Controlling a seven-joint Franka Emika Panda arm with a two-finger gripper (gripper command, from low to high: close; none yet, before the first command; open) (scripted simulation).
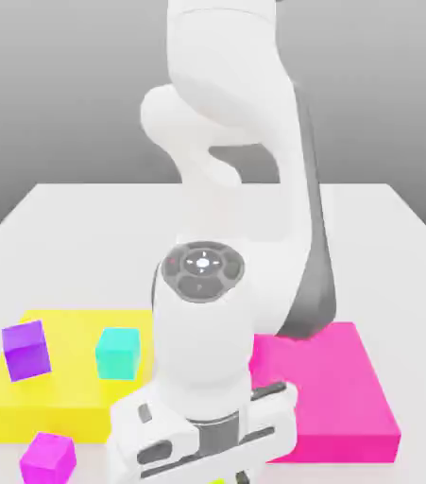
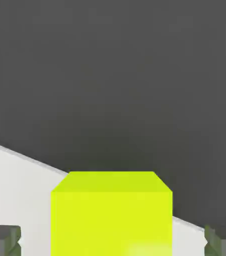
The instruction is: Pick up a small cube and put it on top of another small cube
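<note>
In the hand view the small lime yellow-green cube [image 2: 111, 215] sits on the white table between my two grey fingertips [image 2: 2, 240]. My gripper [image 2: 113, 242] is open, and each fingertip stands clear of the cube's sides with a gap. In the exterior view my hand [image 1: 207, 430] hangs low at the table's front edge. The small teal cube [image 1: 117, 352] rests on the big flat yellow block [image 1: 65, 397], toward the exterior view's left of my hand.
A purple small cube [image 1: 25, 350] also stands on the yellow block, left of the teal one. A magenta small cube [image 1: 48, 457] lies on the table in front of that block. A big flat magenta block [image 1: 339, 388] lies at the exterior view's right.
</note>
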